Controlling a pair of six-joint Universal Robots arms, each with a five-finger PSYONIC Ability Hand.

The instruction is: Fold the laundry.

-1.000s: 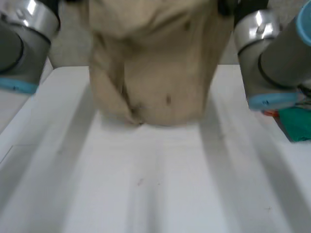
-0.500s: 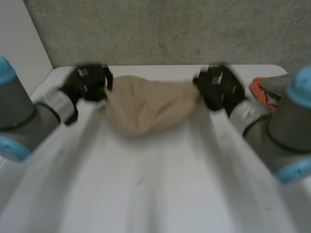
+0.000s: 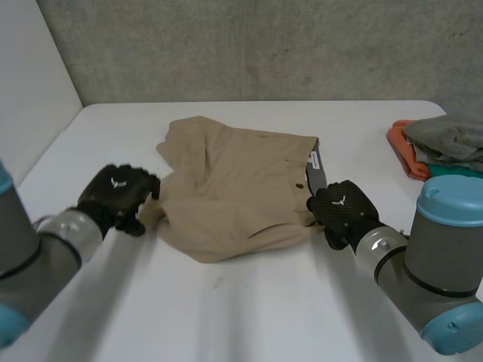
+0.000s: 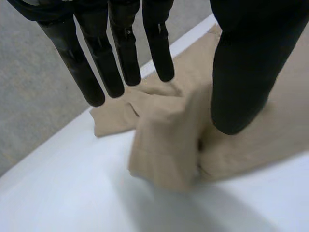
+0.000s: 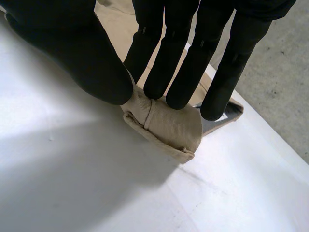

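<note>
Tan garment (image 3: pixel 241 188): lies spread on the white counter (image 3: pixel 249 302), well apart from the pile of folded cloth (image 3: pixel 441 143) at the counter's edge. Rumpled, not flat. One layer is doubled over the middle, with soft creases running across it. The waistband (image 3: pixel 315 167) faces the pile, gaping slightly, with a white label inside and a dark button just below it.

Right hand (image 3: pixel 341 211): at the garment's corner nearest the pile. In the right wrist view its straight fingers (image 5: pixel 174 63) and thumb (image 5: pixel 82 53) close together on a small bunched roll of waistband fabric, which is pinched between them and rests on the counter.

Left hand (image 3: pixel 117 197): at the garment's edge farthest from the pile. In the left wrist view its fingers (image 4: pixel 120 63) are straight and spread, with tips just above the cloth. The thumb (image 4: pixel 241 82) stands well apart from them, its tip down on the fabric. A small raised fold sits between thumb and fingers, not gripped.

Change from 0.5 s ago: the garment then hung as a tight bundle between both hands at the far side of the counter. It is now laid out and opened wide, and both hands have come nearer the camera. At 1.0 s ago it was held up high, close to the camera.
</note>
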